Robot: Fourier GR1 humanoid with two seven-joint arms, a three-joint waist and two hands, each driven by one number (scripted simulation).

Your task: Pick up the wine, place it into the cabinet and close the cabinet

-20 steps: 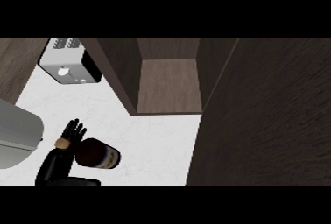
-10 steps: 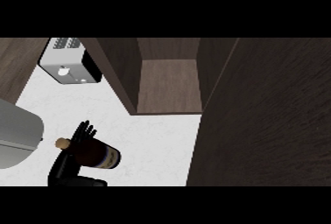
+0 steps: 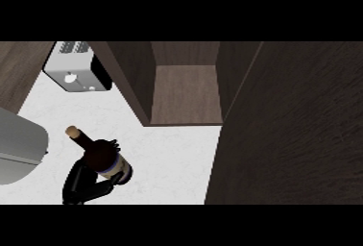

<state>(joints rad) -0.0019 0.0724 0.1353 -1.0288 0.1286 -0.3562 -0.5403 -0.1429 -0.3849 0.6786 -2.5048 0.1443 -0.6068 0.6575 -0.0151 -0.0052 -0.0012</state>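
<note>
The wine bottle (image 3: 80, 137) is dark with a tan cork and a pale band low on its body. It leans with its neck toward the upper left, over the white counter (image 3: 170, 158) at the lower left. My left hand (image 3: 99, 154) is curled round the bottle's shoulder and hides only part of the body. The open cabinet (image 3: 186, 93) lies up and to the right of the bottle, showing a bare brown shelf. Its dark door (image 3: 291, 134) stands open along the right side. My right hand is out of view.
A silver toaster (image 3: 74, 72) sits at the back left, beside the cabinet's left wall. A large grey rounded object (image 3: 18, 149) fills the left edge, close to the bottle. Bare counter lies between the bottle and the cabinet door.
My left hand moved right from open, fingers up, and closed round the bottle. The cork now sits higher in the view and further right than before.
</note>
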